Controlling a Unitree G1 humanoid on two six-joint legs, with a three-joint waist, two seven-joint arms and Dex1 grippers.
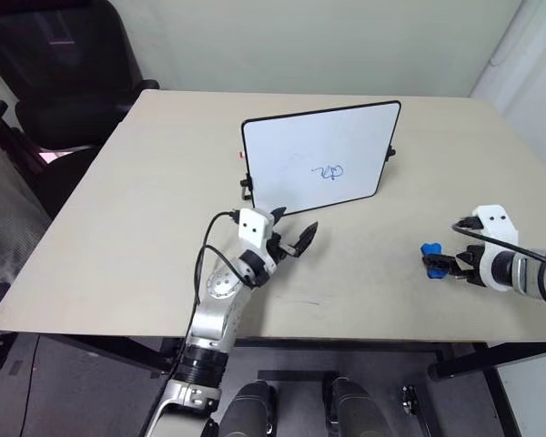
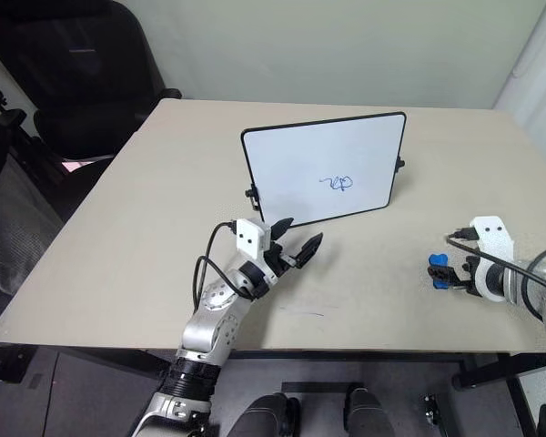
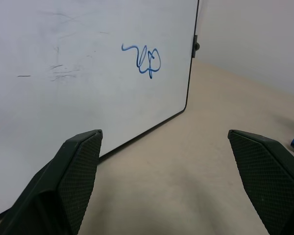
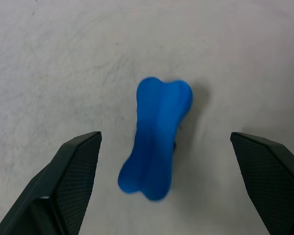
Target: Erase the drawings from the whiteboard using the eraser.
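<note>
Whiteboard (image 1: 320, 160) standing upright, tilted back a little, toward the far middle of the pale bench (image 1: 118, 228), black frame and small feet showing. Drawings (image 1: 328, 171) — one small blue looping scribble — on the board's lower right part; a few faint grey smudges to one side of it in the left wrist view. Left hand (image 1: 293, 235) just in front of the board's lower left corner, fingers (image 3: 78, 171) spread wide, nothing between them, pointing toward the board's face. Eraser (image 4: 154, 139) lying on the bench well to the right of the board, near the front right edge — bright blue, bone-shaped with a narrowed waist. Right hand (image 1: 443, 264) right at the eraser, aimed down at it, fingers (image 4: 73, 176) spread on either side and apart from it. Dark chair (image 1: 59, 68) beyond the bench's far left corner.
</note>
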